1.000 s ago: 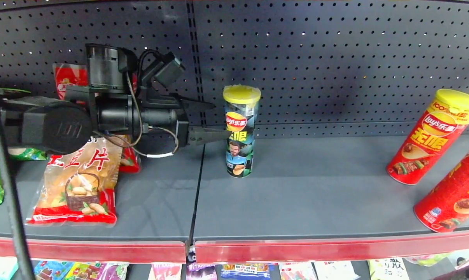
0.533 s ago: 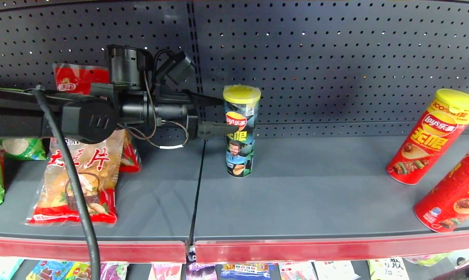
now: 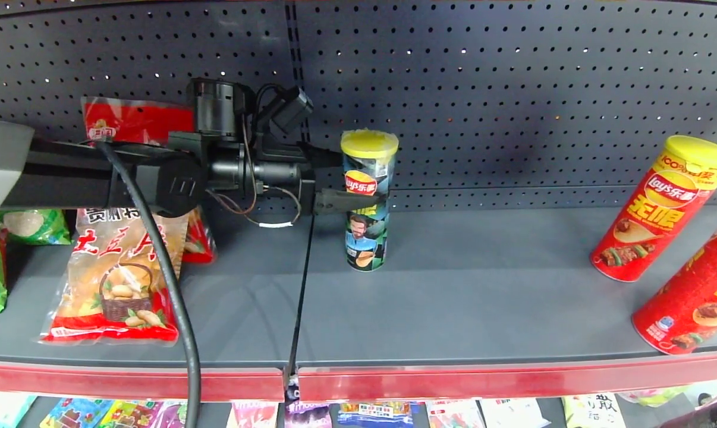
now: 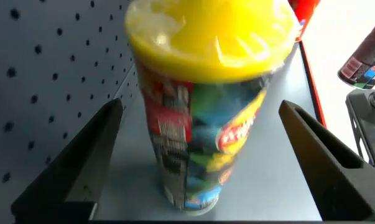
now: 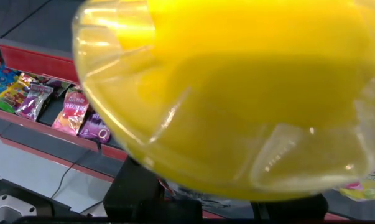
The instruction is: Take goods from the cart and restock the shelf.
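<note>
Can (image 3: 367,226) stands upright — yellow lid (image 3: 369,144) up — inside the left pincer (image 3: 358,178), spread wide.

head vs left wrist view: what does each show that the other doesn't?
Head only: potato-chip bag at the shelf's left. Left wrist only: clear gaps between both fingers of the left tool and the yellow-lidded can. Both: that can upright, the open tool straddling it, pegboard behind.
</note>
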